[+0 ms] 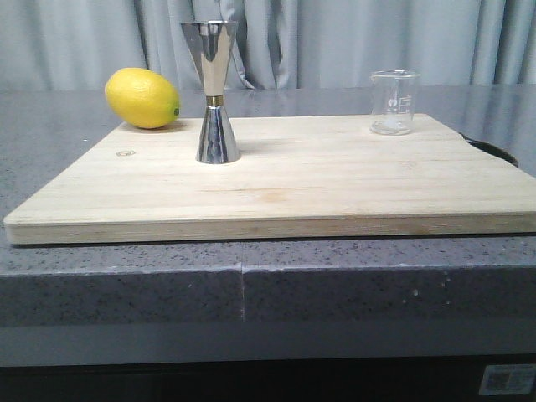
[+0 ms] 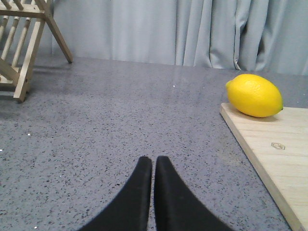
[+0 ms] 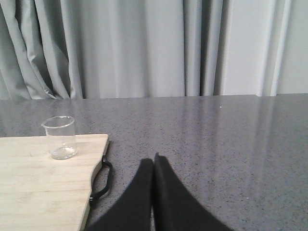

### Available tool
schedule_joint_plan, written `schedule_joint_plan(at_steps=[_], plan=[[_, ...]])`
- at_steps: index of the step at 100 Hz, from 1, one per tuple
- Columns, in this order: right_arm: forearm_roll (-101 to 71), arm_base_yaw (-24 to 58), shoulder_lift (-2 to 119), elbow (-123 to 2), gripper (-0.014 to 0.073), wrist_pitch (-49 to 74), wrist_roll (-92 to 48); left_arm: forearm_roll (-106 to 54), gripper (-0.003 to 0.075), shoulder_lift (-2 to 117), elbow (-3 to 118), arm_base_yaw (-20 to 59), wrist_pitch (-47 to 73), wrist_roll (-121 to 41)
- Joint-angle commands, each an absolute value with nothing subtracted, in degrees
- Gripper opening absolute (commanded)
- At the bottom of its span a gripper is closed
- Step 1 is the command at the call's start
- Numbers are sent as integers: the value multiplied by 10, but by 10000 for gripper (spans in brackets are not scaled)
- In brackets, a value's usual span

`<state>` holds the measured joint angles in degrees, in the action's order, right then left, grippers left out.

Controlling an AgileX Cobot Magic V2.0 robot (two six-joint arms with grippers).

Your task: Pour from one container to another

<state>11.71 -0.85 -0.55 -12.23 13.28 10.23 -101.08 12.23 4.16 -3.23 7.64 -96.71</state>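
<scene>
A small clear glass beaker point(image 1: 394, 102) stands upright at the back right of the wooden board point(image 1: 318, 184); it also shows in the right wrist view as the beaker point(image 3: 60, 137) near the board's corner. The tall steel jigger point(image 1: 214, 90), hourglass-shaped with a gold band at its waist, stands upright on the board's left half. My left gripper point(image 2: 154, 160) is shut and empty over the grey counter, left of the board. My right gripper point(image 3: 153, 160) is shut and empty over the counter, right of the board. Neither arm shows in the front view.
A yellow lemon point(image 1: 142, 98) lies at the board's back left corner, also seen as the lemon point(image 2: 254, 95) from the left wrist. A black handle point(image 3: 103, 179) hangs off the board's right edge. A wooden rack point(image 2: 24, 43) stands far left. Grey curtains hang behind the counter.
</scene>
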Motion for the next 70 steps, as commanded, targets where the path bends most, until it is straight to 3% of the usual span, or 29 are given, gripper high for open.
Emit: schedule_joint_plan(at_steps=[1, 57, 70], plan=[[118, -12, -12, -137, -69, 86, 102, -1020, -19, 126, 58, -34, 90, -966], [118, -12, -12, -137, -69, 86, 102, -995, -19, 126, 58, -34, 87, -960], [118, -12, -12, -137, -69, 86, 102, -819, -19, 126, 58, -34, 86, -754]])
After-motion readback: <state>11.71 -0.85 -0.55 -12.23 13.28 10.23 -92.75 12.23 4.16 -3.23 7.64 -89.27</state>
